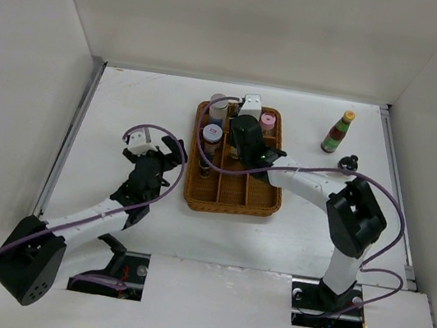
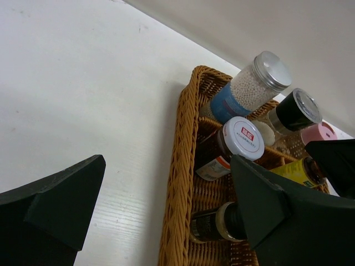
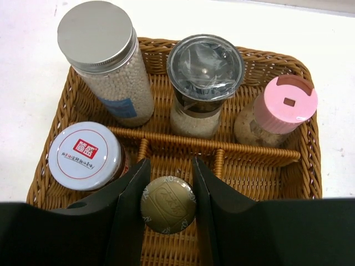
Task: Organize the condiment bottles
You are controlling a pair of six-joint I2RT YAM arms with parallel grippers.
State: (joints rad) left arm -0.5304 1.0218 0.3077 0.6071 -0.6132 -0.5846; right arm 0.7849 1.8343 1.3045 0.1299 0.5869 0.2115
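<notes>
The wicker tray (image 1: 266, 207) holds several condiment bottles. In the right wrist view, a silver-capped jar of white beads (image 3: 105, 55), a clear-lidded jar (image 3: 204, 83) and a pink-capped jar (image 3: 277, 108) stand in the back row. A jar with a white and red cap (image 3: 84, 156) stands front left. My right gripper (image 3: 166, 191) is shut on a gold-capped bottle (image 3: 167, 204) in the middle compartment. A dark bottle (image 2: 219, 224) stands upright in the tray. My left gripper (image 2: 166, 166) is open and empty at the tray's left rim. The green bottle with the yellow cap (image 1: 338, 133) stands on the table at the right.
A small black-topped object (image 1: 349, 161) sits on the table just below the green bottle. White walls enclose the table on three sides. The tray's front compartments (image 1: 235, 187) show bare wicker.
</notes>
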